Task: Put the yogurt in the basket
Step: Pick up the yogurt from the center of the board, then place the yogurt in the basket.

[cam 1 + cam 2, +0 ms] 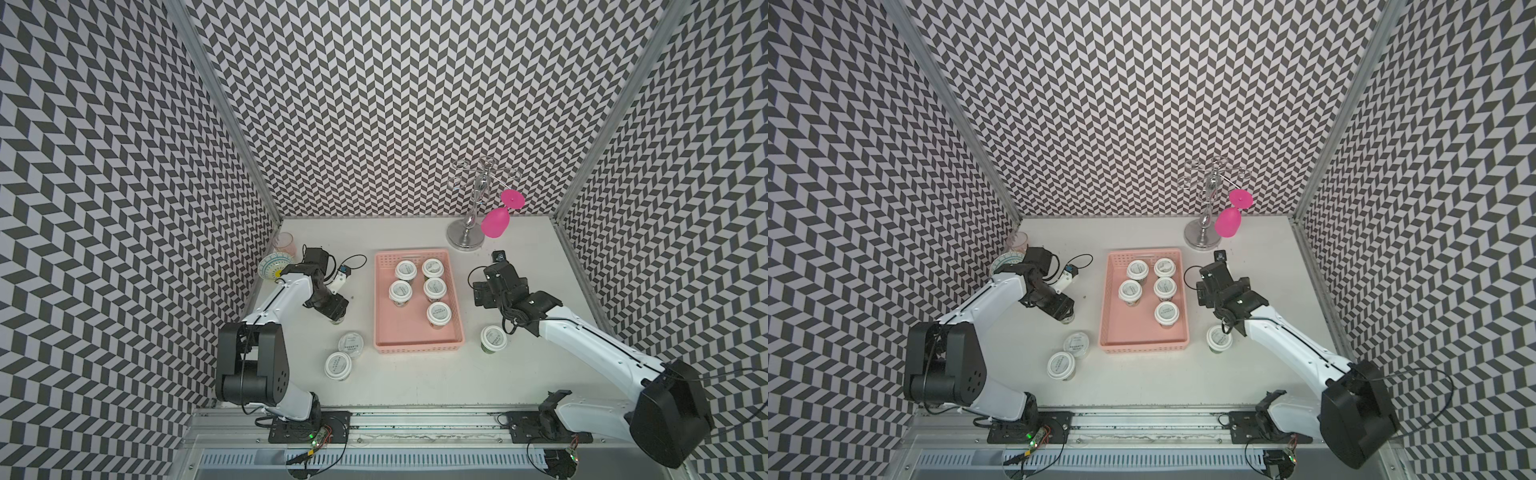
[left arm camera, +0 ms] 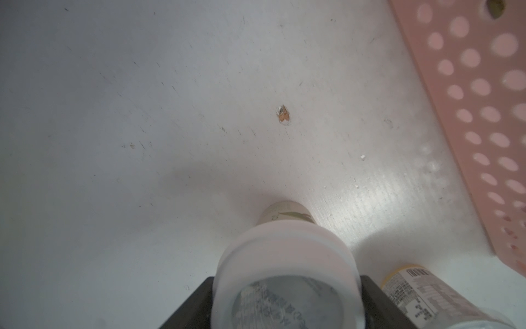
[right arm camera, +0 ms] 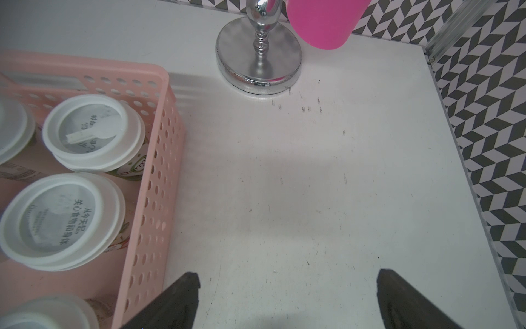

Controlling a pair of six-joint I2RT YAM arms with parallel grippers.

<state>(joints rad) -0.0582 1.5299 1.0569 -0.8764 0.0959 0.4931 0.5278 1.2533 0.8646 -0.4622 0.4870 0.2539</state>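
A yogurt cup (image 2: 284,250) stands on the table (image 2: 170,114) at the lower centre of the left wrist view. The left pincer (image 2: 287,283) is clenched on its white lid from both sides. In both top views this cup sits just left of the pink basket (image 1: 415,347), mostly hidden under the pincer. Five more cups (image 1: 434,287) stand upright inside the basket at mid-frame. Two cups (image 1: 338,365) lie at its lower left, and one cup (image 1: 493,337) stands at its lower right. The right pincer (image 3: 287,299) is released, with its fingers spread over bare table right of the basket. A chrome stand (image 1: 465,239) holding a pink glass (image 1: 494,224) occupies the upper right.
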